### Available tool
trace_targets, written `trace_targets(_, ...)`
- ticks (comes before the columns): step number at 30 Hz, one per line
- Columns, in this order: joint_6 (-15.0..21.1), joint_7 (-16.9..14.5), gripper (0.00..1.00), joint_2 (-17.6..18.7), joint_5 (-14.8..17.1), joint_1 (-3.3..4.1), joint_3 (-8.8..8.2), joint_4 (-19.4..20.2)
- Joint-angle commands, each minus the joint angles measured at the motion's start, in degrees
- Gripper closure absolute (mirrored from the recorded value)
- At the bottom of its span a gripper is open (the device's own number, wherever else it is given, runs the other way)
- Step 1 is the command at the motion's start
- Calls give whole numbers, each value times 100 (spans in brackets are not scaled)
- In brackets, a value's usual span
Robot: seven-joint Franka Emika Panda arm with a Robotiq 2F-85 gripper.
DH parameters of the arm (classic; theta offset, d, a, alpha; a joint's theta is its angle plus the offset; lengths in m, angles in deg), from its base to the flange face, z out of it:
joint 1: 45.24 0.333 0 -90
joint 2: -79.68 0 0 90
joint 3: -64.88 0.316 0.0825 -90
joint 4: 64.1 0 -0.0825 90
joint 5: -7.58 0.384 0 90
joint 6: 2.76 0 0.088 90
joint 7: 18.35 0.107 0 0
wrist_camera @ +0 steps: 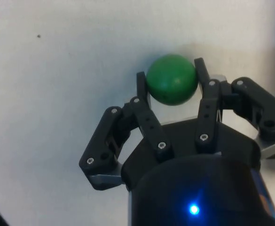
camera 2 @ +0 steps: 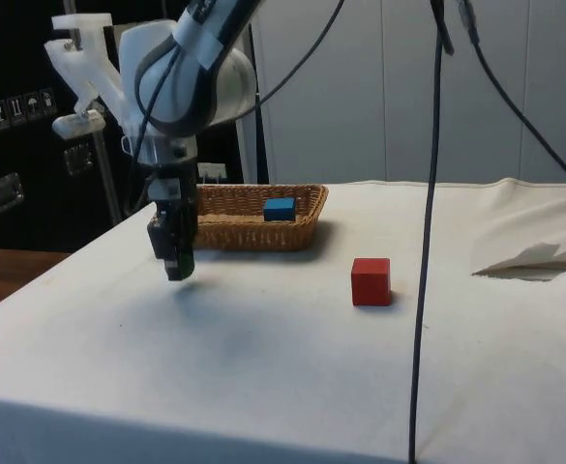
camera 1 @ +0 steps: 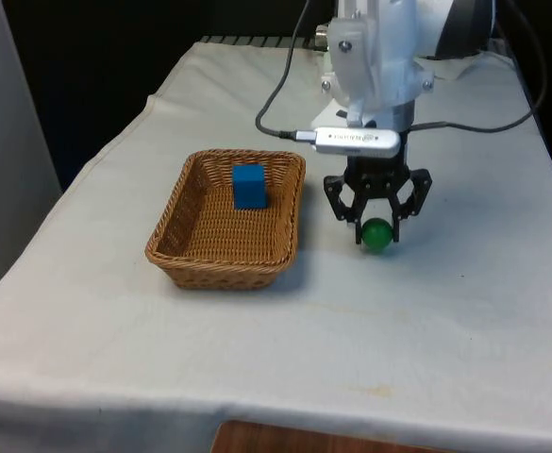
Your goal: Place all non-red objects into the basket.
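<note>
green ball point(camera 1: 377, 234) sat between the gripper point(camera 1: 377, 229) fingers point(wrist_camera: 204, 80), low over the white surface point(camera 1: 426, 321), just off the wicker basket point(camera 1: 226, 266) on the front view's right. fingers were closed onto the ball on both sides, touching it in the wrist view. blue cube point(camera 1: 249, 185) lay inside the basket toward its far end. red cube point(camera 2: 371, 281) stood on the cloth, well apart from the basket.

The basket point(camera 1: 226, 219) sits on the surface point(camera 1: 445, 330) with a cube point(camera 1: 249, 185) inside it, toward its far end. Just beside the basket, on the front view's right, the ball point(camera 1: 377, 235) lies between the pincer's point(camera 1: 377, 226) fingers. A second cube point(camera 2: 371, 281) stands on the surface, well apart from the basket.
</note>
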Motion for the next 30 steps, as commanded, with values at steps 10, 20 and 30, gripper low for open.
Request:
trace_targets(10, -355, 23, 100, -493, -46, 17, -34, 120)
trace_targets(20, -579, 11, 100, -756, -52, 6, -52, 115)
trace_targets(30, -688, -52, 100, -928, -29, -17, -92, 97)
